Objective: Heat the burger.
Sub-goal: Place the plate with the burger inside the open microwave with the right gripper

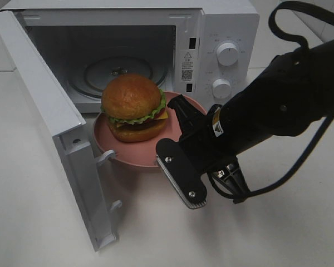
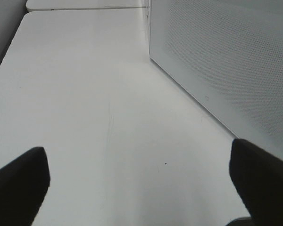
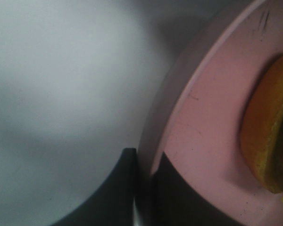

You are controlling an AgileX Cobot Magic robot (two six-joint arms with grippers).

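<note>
The burger (image 1: 133, 105), with a golden-brown bun, green lettuce, cheese and a dark patty, stands on a round pink plate (image 1: 128, 154) just in front of the open microwave (image 1: 222, 33). My right gripper (image 1: 175, 136) is shut on the plate's right rim. In the right wrist view its fingers (image 3: 122, 188) pinch the plate's rim (image 3: 193, 141), with the burger's edge (image 3: 269, 136) beyond. My left gripper (image 2: 137, 188) is open and empty over the white table beside the microwave's open door. It is out of the high view.
The microwave door (image 1: 50, 111) hangs open to the left, its edge close to the plate. The glass turntable (image 1: 122, 69) lies inside the cavity. Two knobs (image 1: 227, 54) sit on the microwave's right panel. A black cable (image 1: 300, 33) loops over my right arm.
</note>
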